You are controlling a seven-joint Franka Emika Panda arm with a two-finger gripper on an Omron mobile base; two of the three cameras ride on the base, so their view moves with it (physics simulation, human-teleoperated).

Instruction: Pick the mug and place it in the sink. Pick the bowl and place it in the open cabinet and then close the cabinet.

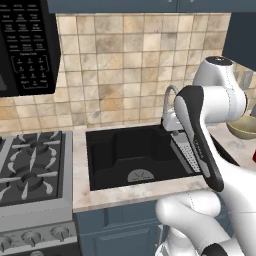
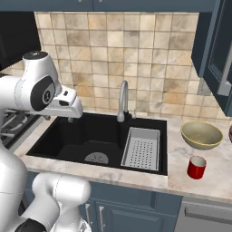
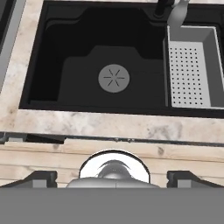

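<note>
Nearest the viewer, the gripper [image 3: 112, 177] hangs above the front edge of the counter [image 2: 136, 177], its two dark finger tips [image 3: 40, 178] set far apart at either side of the hand view — the jaws are spread wide and hold nothing.

Just beyond the counter edge lies the sink [image 3: 65, 78], a black rectangular basin with a round grey drain [image 3: 113, 78] in its floor. A grey perforated tray [image 3: 190, 74] sits in the right part of the basin, and the curved chrome faucet [image 2: 122, 102] rises from the back rim beside it. The basin holds no dishes.

To the right of the sink, on the marbled counter, stands the mug [image 2: 196, 167] — small, red, upright, near the front edge. Behind it and a little to the right rests the bowl [image 2: 201, 134], wide and olive-tan, upright, well apart from the mug. In the left base view only part of the bowl shows past the arm.

To the left of the sink, the stove [image 1: 32, 167] with its black grates adjoins the counter, and a black microwave [image 1: 27, 47] hangs above it.

Farthest back, a tan tiled wall [image 2: 136, 59] runs behind the sink. At upper right the cabinet [image 2: 213, 41], dark blue, stands with its door [image 2: 224, 68] swung outward, a long silver bar handle on it.
</note>
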